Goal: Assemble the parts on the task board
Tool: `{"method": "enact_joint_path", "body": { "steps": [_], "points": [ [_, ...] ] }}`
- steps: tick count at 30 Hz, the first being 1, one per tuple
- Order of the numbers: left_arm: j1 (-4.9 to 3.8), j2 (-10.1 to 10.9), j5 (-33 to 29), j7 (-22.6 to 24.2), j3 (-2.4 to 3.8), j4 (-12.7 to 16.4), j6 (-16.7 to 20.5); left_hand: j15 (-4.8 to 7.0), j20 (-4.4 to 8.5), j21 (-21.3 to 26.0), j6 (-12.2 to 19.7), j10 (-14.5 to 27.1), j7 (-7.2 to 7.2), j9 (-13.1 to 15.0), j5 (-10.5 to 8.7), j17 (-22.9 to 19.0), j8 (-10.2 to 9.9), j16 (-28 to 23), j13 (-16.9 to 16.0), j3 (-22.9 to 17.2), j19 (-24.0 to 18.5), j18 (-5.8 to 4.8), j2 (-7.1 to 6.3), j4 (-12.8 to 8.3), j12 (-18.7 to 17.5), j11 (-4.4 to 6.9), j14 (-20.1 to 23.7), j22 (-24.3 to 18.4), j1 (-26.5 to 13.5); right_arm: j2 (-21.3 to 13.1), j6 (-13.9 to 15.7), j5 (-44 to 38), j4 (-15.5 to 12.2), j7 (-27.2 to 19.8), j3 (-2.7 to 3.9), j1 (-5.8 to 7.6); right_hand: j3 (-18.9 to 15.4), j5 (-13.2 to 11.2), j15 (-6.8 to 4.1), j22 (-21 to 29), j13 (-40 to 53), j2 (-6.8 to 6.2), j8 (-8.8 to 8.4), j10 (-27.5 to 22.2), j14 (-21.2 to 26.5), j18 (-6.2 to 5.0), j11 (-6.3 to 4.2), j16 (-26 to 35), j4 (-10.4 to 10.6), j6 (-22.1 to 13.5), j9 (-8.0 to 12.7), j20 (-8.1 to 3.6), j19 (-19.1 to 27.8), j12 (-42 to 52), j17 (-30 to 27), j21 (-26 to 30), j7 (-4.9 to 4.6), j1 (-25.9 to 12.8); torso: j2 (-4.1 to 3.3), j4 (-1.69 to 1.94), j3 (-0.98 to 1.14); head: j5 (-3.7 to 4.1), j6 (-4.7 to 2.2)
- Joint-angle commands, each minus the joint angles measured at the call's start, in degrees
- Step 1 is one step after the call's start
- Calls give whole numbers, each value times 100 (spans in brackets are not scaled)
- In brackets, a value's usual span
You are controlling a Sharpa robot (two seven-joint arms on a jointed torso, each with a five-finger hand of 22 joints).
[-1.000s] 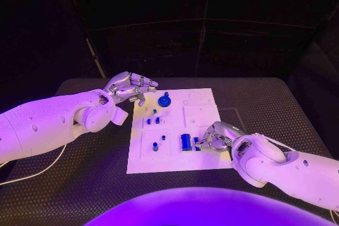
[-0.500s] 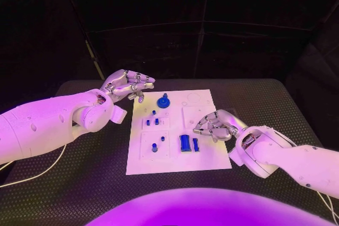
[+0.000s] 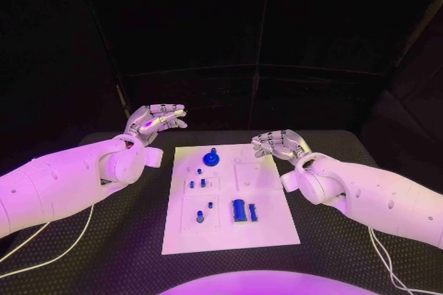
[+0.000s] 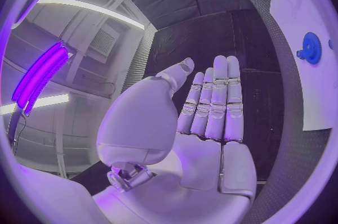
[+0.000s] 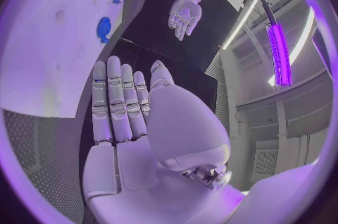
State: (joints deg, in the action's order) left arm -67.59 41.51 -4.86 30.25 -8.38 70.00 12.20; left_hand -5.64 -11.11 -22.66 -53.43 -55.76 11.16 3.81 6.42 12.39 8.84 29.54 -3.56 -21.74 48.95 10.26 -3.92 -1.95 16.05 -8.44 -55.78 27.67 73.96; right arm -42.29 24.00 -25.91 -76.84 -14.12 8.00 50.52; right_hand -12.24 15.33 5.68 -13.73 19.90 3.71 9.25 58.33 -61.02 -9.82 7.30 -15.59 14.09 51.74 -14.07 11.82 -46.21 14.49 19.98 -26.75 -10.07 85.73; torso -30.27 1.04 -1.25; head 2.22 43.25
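White task board (image 3: 263,224) lies mid-desk (image 3: 111,256), carrying blue parts (image 3: 239,210) that probably sit in its recesses. Left hand (image 3: 155,119) and right hand (image 3: 277,143) hover beside its far corners, fingers spread, holding nothing.

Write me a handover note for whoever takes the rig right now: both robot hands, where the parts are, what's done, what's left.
Left robot hand: open, holding nothing, raised beyond the far left corner of the task board.
Right robot hand: open, holding nothing, raised at the board's far right edge.
Parts: the blue round part is at the far end of the board; small blue pieces sit mid-board on the left; the blue block and a slim blue piece lie side by side nearer the robot.
Done: cannot tell which parts are seated.
Left: check seating, then carry on assembling; neither hand holds a part.
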Motion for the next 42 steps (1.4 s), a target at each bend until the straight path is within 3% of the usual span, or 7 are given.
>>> {"method": "enact_joint_path", "body": {
  "steps": [1,9,10,24,26,28,42],
  "points": [
    [3,-155,-394,223,6,-220,301,-119,-149,467,-30,8,67,-7,-21,-247,-74,-582,2,-27,-329,-36,18,20,-181,-70,91,-357,27,211,-562,1184,379,-632,5,40,-22,-174,110,195,-401,66,-186,6,128,-13,94,411,-69,26,120,129,133,-245,-306,334,-79,7,105,-14,-13,26,-143],
    [50,-436,-374,205,6,-622,616,-335,-471,1230,-38,60,81,-5,-18,-663,-252,-1609,1,93,-853,37,49,39,-612,-171,246,-1037,41,595,-842,1643,1017,-824,7,70,-41,-274,286,613,-1217,196,-557,-44,282,-74,246,1116,-386,44,485,356,137,-714,-1055,1020,-129,-255,141,9,7,23,-333],
    [53,-402,-250,69,0,-574,328,-45,1,1512,1595,1713,-298,-381,-193,-817,-427,-1965,356,700,-2042,-308,392,195,-884,155,1857,-1522,-2204,565,-488,1131,946,-477,1,55,339,-624,25,810,-1391,31,-925,-1792,2027,295,-76,1559,-662,-1537,731,-126,1494,-907,-1279,1468,229,-2709,128,-16,-7,25,-263],
    [353,-89,70,19,364,544,1574,564,451,1837,3107,3281,-616,-381,-642,-1239,-884,-2400,356,1310,-3212,-529,392,195,-1194,425,3359,-2051,-4303,164,758,1859,-178,-1021,-398,508,681,-1002,-568,1373,-1990,-371,-925,-3406,3658,455,-322,1559,-1002,-2989,1407,-537,2738,-1449,-1998,1990,529,-5092,-53,-89,102,-179,-779],
    [457,20,181,2,491,933,2007,564,519,2266,3334,3514,-669,-381,-642,-1239,-884,-2453,356,1397,-3381,-531,392,195,-1605,844,3584,-2122,-4616,39,1145,2085,-528,-1190,-522,649,744,-1054,-568,1373,-1990,-371,-925,-3644,3901,518,-730,1559,-1409,-3205,1407,-603,2921,-1449,-1998,2059,576,-5435,-78,-99,117,-207,-850],
    [534,100,263,-11,585,1219,2326,564,564,2266,3488,3670,-703,-381,-642,-1239,-884,-2493,356,1453,-3498,-592,392,195,-1605,844,3736,-2172,-4829,-48,1416,2243,-773,-1308,-609,747,782,-1091,-568,1373,-1990,-371,-925,-3817,4074,518,-730,1559,-1409,-3359,1407,-650,3055,-1449,-1998,2106,1007,-5682,-89,-103,124,-219,-881],
    [743,318,486,-45,838,1996,3191,564,1111,2266,4303,4510,-1116,-381,-642,-1239,-884,-2954,356,1765,-4120,-1026,392,195,-1605,844,4544,-2767,-5956,-240,2012,2591,-1311,-1568,-800,964,1224,-1533,-568,1373,-1990,-371,-925,-4698,4960,982,-730,1559,-1409,-4152,1407,-1182,3726,-1449,-1998,2675,1007,-6944,-91,-104,125,-222,-888]
  ]
}}
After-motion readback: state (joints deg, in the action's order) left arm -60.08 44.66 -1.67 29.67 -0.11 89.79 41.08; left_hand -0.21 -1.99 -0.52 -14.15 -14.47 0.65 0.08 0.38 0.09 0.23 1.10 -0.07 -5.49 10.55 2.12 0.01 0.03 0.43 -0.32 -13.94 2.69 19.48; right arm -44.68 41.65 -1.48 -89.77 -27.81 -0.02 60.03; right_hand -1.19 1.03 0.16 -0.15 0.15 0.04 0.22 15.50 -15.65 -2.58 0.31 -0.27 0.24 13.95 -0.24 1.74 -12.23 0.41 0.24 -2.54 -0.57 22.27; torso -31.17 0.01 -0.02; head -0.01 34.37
